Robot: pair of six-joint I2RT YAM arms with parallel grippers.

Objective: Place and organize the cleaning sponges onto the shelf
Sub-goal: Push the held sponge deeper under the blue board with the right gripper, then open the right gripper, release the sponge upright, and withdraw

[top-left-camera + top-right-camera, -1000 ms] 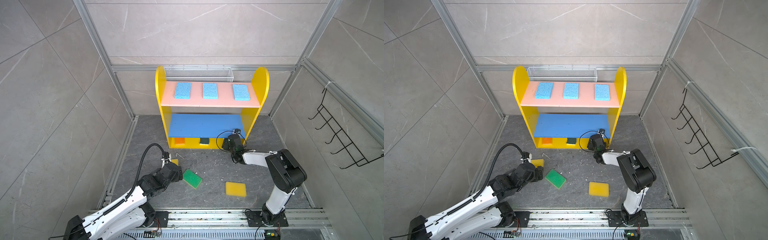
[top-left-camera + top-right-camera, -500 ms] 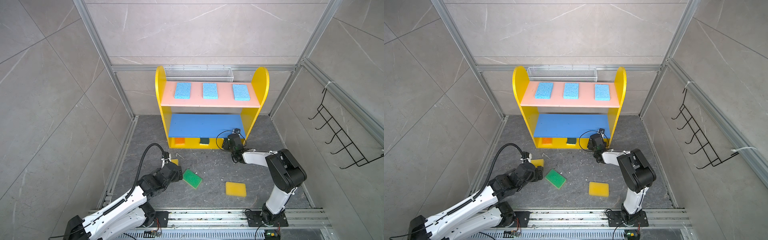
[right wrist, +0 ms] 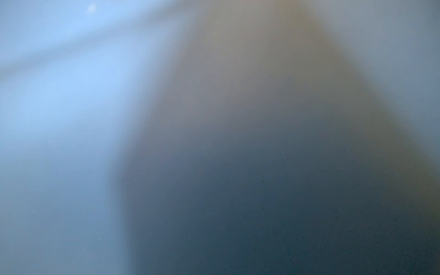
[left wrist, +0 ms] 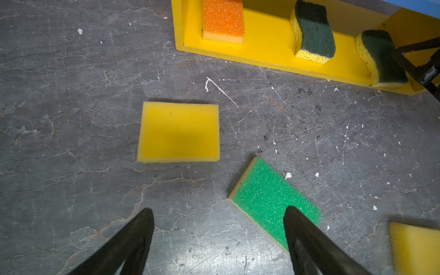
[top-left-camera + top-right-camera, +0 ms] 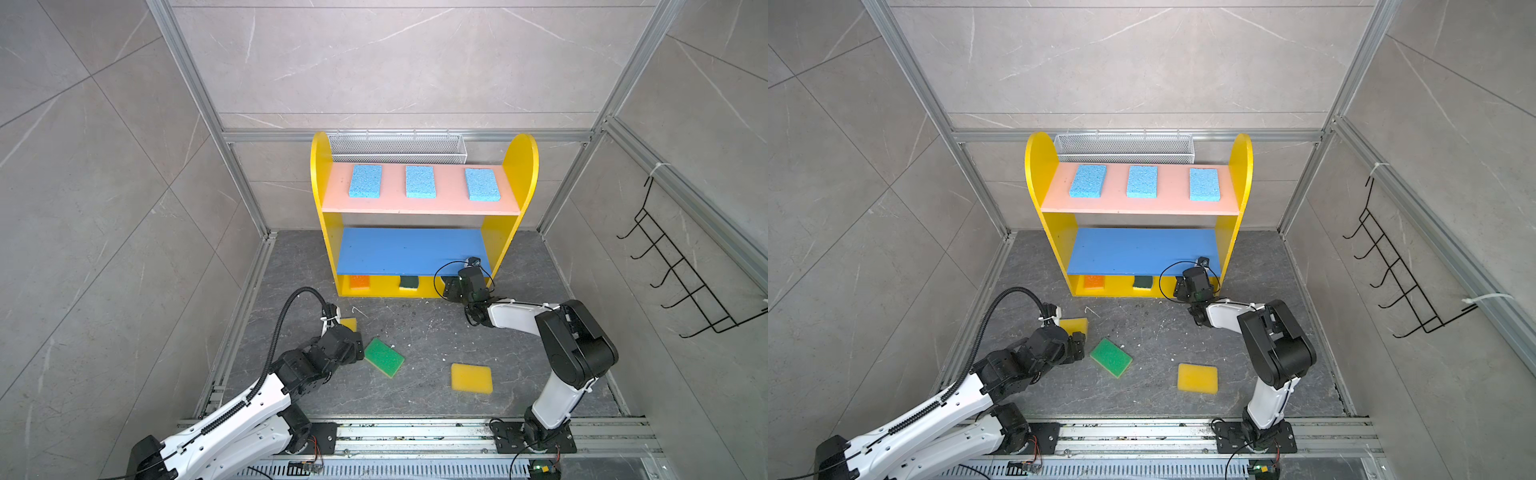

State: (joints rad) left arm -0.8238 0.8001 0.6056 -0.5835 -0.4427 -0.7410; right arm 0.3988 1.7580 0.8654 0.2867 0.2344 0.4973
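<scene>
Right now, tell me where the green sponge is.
The green sponge lies on the floor, left of centre in both top views, beside the left claw, between two yellow sponges.

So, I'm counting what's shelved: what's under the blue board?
On the bottom tier: an orange sponge and two dark-green scourers. The blue board covers the tier's back part, so anything deeper in cannot be seen.

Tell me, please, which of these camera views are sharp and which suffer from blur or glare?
Right wrist view: wholly out of focus, a blue-grey haze, nothing recognisable. Left wrist view: sharp, with a glare patch on the floor near the open left gripper. Both top views: sharp and evenly lit, only soft shadow inside the shelf.
</scene>
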